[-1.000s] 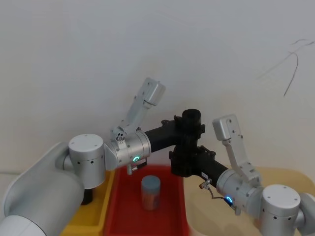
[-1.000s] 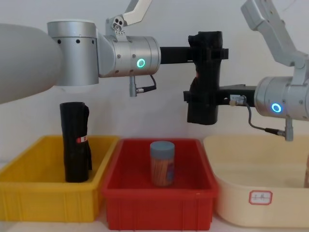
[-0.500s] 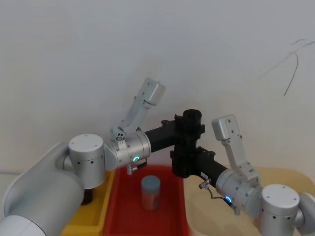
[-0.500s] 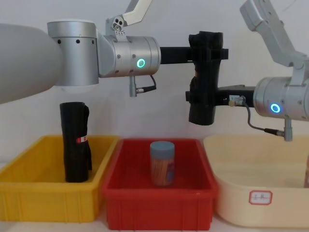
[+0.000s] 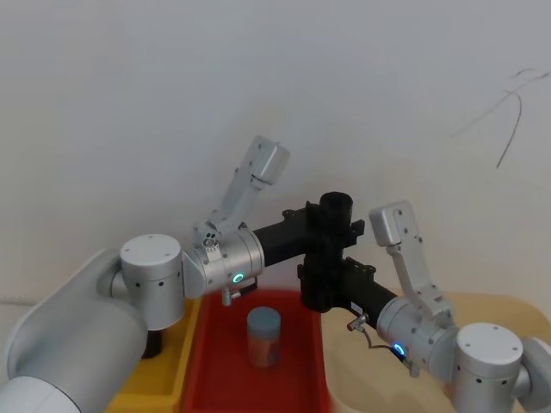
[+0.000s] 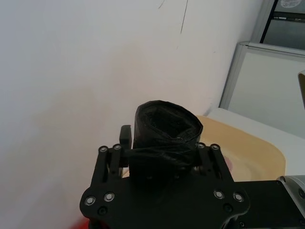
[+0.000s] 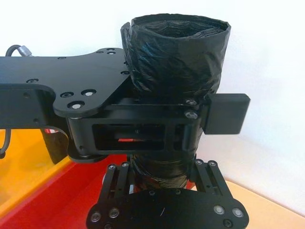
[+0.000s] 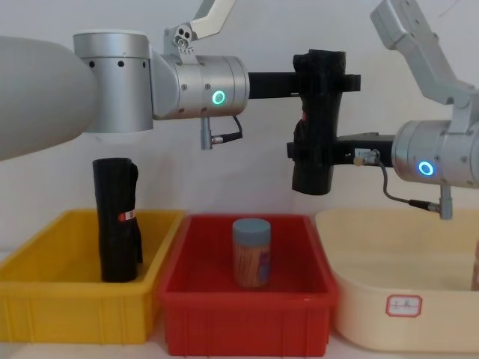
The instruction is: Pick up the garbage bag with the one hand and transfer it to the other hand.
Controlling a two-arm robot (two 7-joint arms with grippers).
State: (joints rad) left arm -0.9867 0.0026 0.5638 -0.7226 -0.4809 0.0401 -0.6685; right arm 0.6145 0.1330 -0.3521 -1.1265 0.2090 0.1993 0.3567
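Note:
The garbage bag [image 8: 318,112], a tall black glossy roll, hangs upright in the air above the red bin. The one hand, my green-ringed left gripper [image 8: 323,78], sits around the roll's upper part with its fingers slightly spread, so it is open; its outer finger [image 7: 228,113] stands just off the plastic. The other hand, my blue-ringed right gripper [image 8: 313,153], is shut on the roll's lower part from the right. In the head view the garbage bag [image 5: 331,249] stands between the left gripper [image 5: 334,225] and the right gripper [image 5: 323,284].
A second black roll [image 8: 116,221] with a red-white label stands in the yellow bin [image 8: 75,307]. A blue-lidded jar [image 8: 251,253] stands in the red bin [image 8: 247,303]. On the right sits a beige tub [image 8: 404,299]. A white wall is close behind.
The left gripper's fingers have spread a little off the top of the roll. The right gripper keeps its hold, and the roll has barely moved.

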